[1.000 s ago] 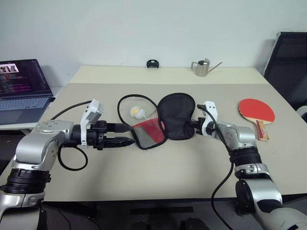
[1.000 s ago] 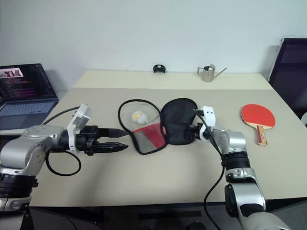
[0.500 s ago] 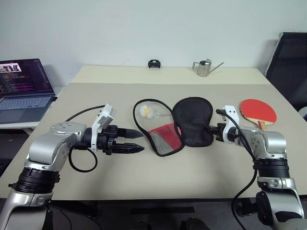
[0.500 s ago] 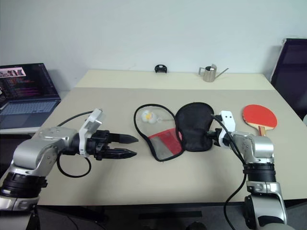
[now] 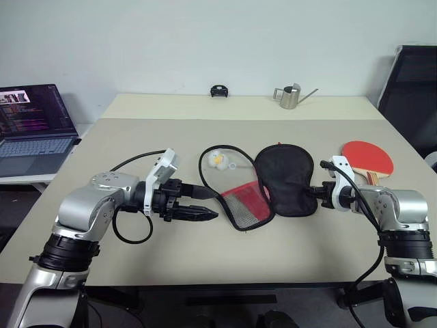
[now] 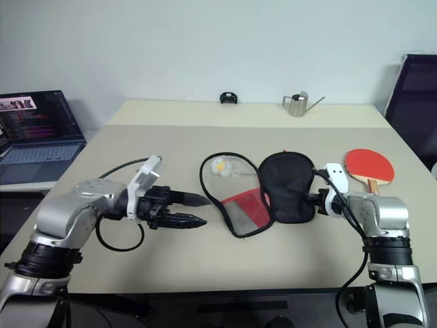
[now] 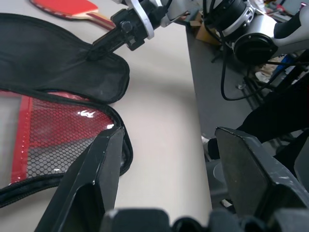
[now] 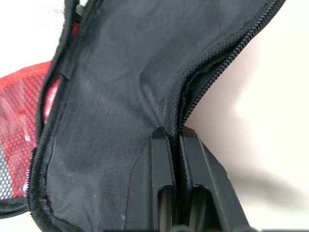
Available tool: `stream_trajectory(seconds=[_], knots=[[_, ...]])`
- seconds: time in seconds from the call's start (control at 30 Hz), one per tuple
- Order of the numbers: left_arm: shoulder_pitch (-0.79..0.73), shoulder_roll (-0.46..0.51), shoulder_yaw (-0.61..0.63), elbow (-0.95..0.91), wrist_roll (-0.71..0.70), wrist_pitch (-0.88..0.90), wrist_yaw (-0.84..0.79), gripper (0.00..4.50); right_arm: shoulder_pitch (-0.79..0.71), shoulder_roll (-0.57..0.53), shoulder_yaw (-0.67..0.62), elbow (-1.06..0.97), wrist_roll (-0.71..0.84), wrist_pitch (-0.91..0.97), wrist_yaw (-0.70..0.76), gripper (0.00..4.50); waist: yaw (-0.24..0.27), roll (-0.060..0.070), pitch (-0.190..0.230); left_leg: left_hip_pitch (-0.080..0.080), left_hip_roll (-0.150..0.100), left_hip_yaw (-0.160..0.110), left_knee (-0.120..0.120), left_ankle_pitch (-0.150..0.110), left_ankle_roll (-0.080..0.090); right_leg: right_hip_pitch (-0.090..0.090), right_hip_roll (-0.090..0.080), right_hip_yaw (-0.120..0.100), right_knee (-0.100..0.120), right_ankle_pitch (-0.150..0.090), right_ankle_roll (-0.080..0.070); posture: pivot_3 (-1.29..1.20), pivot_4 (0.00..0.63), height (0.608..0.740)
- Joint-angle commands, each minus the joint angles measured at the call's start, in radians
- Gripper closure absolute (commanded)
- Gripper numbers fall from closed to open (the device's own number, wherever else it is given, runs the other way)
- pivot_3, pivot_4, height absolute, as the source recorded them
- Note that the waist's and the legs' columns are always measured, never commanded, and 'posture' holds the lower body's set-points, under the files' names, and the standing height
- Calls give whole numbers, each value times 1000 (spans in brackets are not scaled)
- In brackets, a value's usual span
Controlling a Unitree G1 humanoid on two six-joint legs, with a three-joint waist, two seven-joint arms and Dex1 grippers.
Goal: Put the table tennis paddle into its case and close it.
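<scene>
Case (image 5: 273, 188) lying unzipped and spread flat near the middle of the tabletop (image 5: 205, 260), its black half toward the right edge and its red mesh half (image 5: 247, 203) toward the left edge. Right gripper (image 5: 318, 192), fingers pressed together, pinching the zipper edge of the black half; in the right wrist view the fabric sits between the two fingers (image 8: 161, 193). Left gripper (image 5: 208, 203), fingers spread, hovering level just beside the mesh half, holding nothing. Table tennis paddle (image 5: 367, 158) flat near the right edge of the tabletop, handle toward the front, just beyond the right gripper. Small white-yellow balls (image 5: 218, 159) inside the loop of the zipper edging. Metal pitcher (image 5: 289, 96) and small black object (image 5: 218, 91) at the far edge.
</scene>
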Motion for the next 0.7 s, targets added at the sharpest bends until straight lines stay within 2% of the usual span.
stream_trajectory(seconds=[0.03, 0.4, 0.7], knots=[[-28, -5, 4, -30, -14, 0, -7, 1233, 6, -16, -41, -65, 25, 24, -5, 4443, 0, 0, 0, 0, 0, 0, 0, 0, 0, 0, 0, 0, 0, 0, 0, 0, 150, 740], [-46, -14, -11, -16, -8, -4, -13, 1233, 70, -48, -92, -116, 45, 60, -22, 4443, 1, 0, 0, 0, 0, 0, 0, 0, 0, 0, 0, 0, 0, 0, 0, 0, 150, 740], [-44, -21, -15, -20, -9, -3, -9, 1233, 51, -42, -89, -84, 42, 31, -31, 4443, 1, 0, 0, 0, 0, 0, 0, 0, 0, 0, 0, 0, 0, 0, 0, 0, 150, 740]])
